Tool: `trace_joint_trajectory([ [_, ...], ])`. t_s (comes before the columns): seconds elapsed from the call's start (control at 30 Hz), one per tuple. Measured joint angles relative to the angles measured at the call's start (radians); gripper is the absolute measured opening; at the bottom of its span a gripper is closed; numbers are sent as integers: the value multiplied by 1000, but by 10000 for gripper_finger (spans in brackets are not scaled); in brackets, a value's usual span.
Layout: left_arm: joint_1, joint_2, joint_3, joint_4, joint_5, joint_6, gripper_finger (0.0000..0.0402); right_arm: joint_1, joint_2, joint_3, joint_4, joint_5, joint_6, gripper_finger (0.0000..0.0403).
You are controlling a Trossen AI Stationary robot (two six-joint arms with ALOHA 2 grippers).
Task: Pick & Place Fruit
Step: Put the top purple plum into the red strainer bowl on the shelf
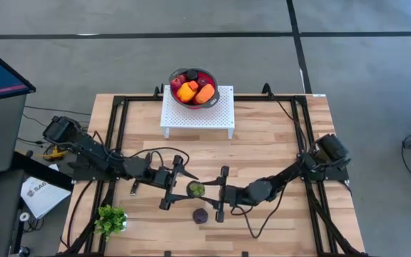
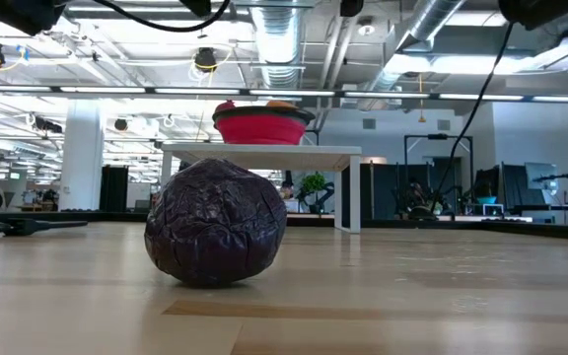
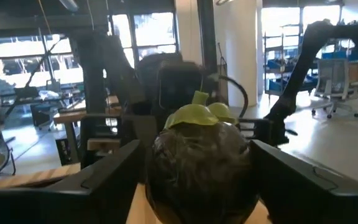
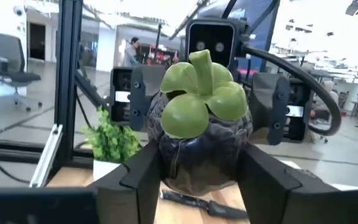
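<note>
A dark fruit with a green leafy cap hangs in the air at the table's middle, between my two grippers. My right gripper reaches in from the right and is shut on it. My left gripper faces it from the left, open, one finger close beside each side of the same fruit. A second dark purple fruit rests on the wood just nearer the front edge, bottom down, large in the low view. A red bowl holds several fruits. My right gripper pinches the fruit's dark body between its two fingers, one on each side below the green cap. The fingers come in level from the table's right. The fruit is lifted clear of the table, its cap turned toward the right arm.
The bowl stands on a white perforated stand at the table's far middle. A leafy green plant in a white pot stands near the front left corner. A black frame runs along the table's edges. Bare wood lies between stand and grippers.
</note>
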Motion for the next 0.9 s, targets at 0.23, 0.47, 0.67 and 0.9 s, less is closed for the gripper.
trace_joint_trajectory([
  [0.23,-3,-70,0,-174,-114,-12,304,3,-43,0,-157,91,77,183],
  [0.47,-2,-94,1,-244,-168,-12,281,-25,-77,0,-275,100,173,184],
  [0.67,-2,-75,1,-244,-212,-12,279,-39,-77,1,-302,99,199,188],
  [0.9,-2,-75,1,-248,-213,-6,249,-46,-77,1,-308,99,210,195],
])
